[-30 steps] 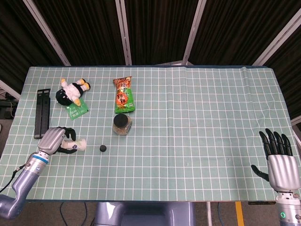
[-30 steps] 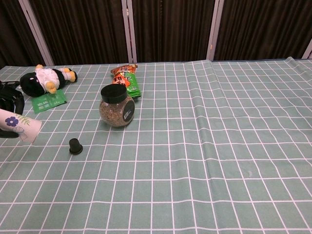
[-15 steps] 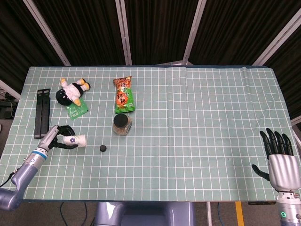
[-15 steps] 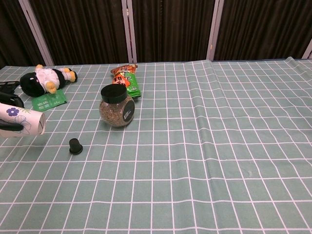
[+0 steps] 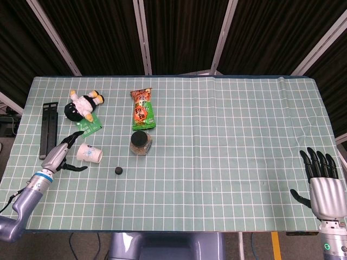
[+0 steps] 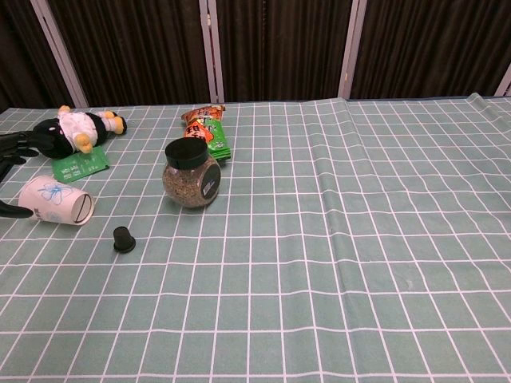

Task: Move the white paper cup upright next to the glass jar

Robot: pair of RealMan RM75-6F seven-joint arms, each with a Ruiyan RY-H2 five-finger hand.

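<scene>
The white paper cup (image 5: 89, 154) (image 6: 56, 201), printed with a blue flower, lies on its side on the table, well to the left of the glass jar. The glass jar (image 5: 141, 143) (image 6: 191, 174) stands upright with a black lid and brown contents. My left hand (image 5: 59, 157) sits just left of the cup, fingers spread apart around its left end without gripping it; only its fingertips (image 6: 14, 144) show at the chest view's left edge. My right hand (image 5: 322, 184) hovers off the table's front right corner, fingers spread, holding nothing.
A small black cap (image 5: 118, 170) (image 6: 123, 238) sits between cup and jar. Behind the jar lies a snack bag (image 5: 142, 108). A plush toy (image 5: 81, 105) on a green packet (image 5: 89, 125) and a black bar tool (image 5: 49, 130) lie at the far left.
My left hand carried the cup a little away from me, let it go and spread its fingers; the cup now lies on the table. The right hand has not moved.
</scene>
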